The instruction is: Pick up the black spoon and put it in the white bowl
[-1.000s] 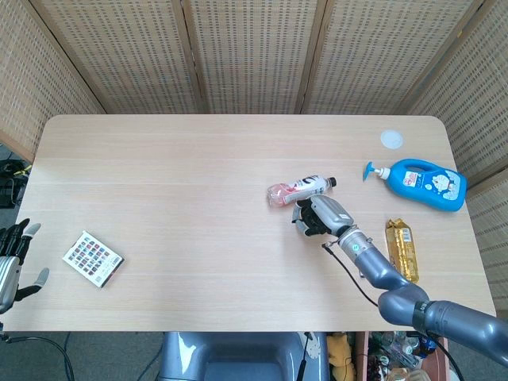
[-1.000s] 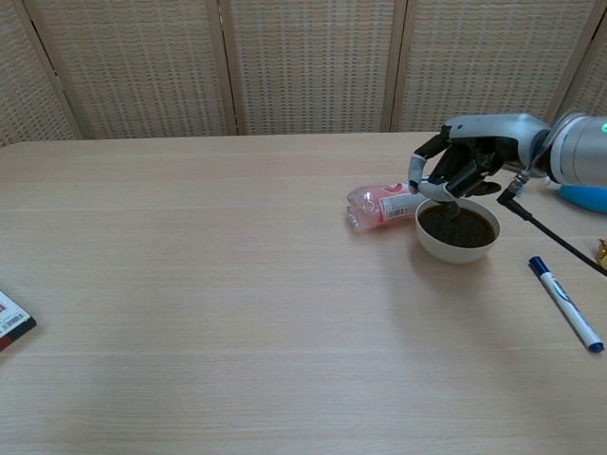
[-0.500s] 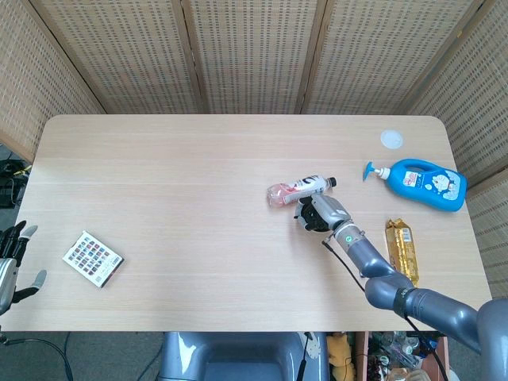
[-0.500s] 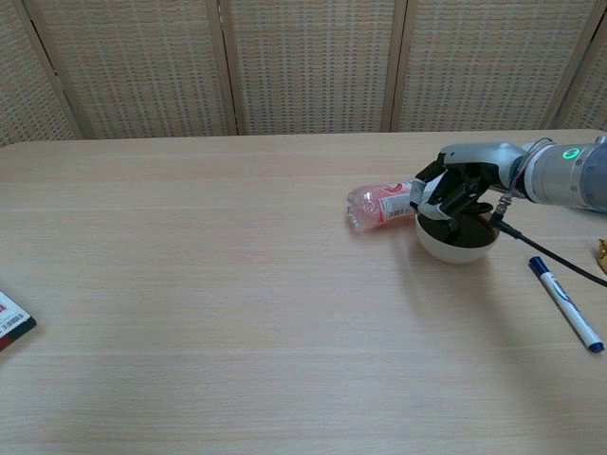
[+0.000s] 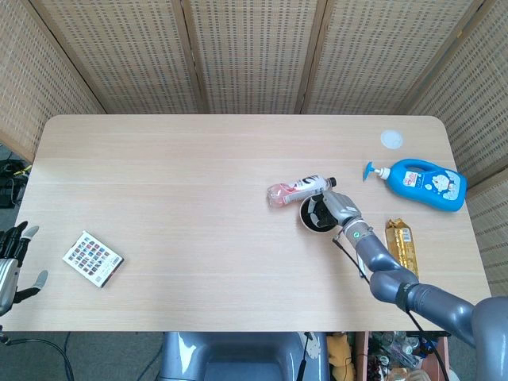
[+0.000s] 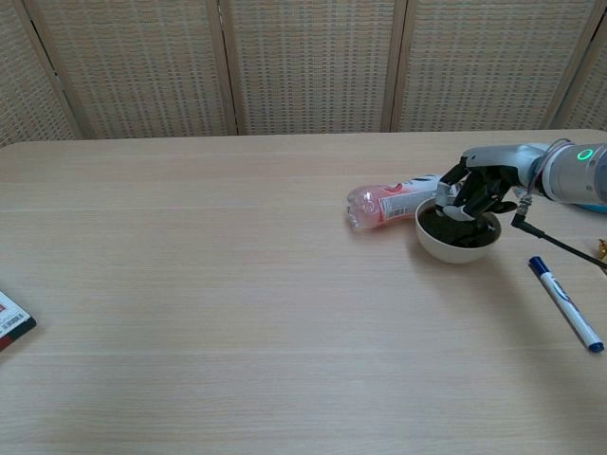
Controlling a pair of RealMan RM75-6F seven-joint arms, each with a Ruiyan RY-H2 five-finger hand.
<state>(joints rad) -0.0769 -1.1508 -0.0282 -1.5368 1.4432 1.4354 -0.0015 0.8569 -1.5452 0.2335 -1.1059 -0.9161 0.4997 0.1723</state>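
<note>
Toward the table's (image 6: pixel 237 284) right edge, our right hand (image 6: pixel 477 190) dips into the bowl (image 6: pixel 457 245), fingers curled, probably still pinching the spoon to lay it inside, while our left hand (image 5: pixel 11 258) idles, fingers spread.

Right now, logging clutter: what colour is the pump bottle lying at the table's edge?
Blue pump bottle with blue pump, clearest in head view.

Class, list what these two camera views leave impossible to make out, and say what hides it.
- Black spoon: not distinguishable in either view; the right hand covers the dark inside of the white bowl.
- Right hand's grip: unclear, fingers dark against the bowl.
- Left hand: cut by the head view's left edge.
</note>
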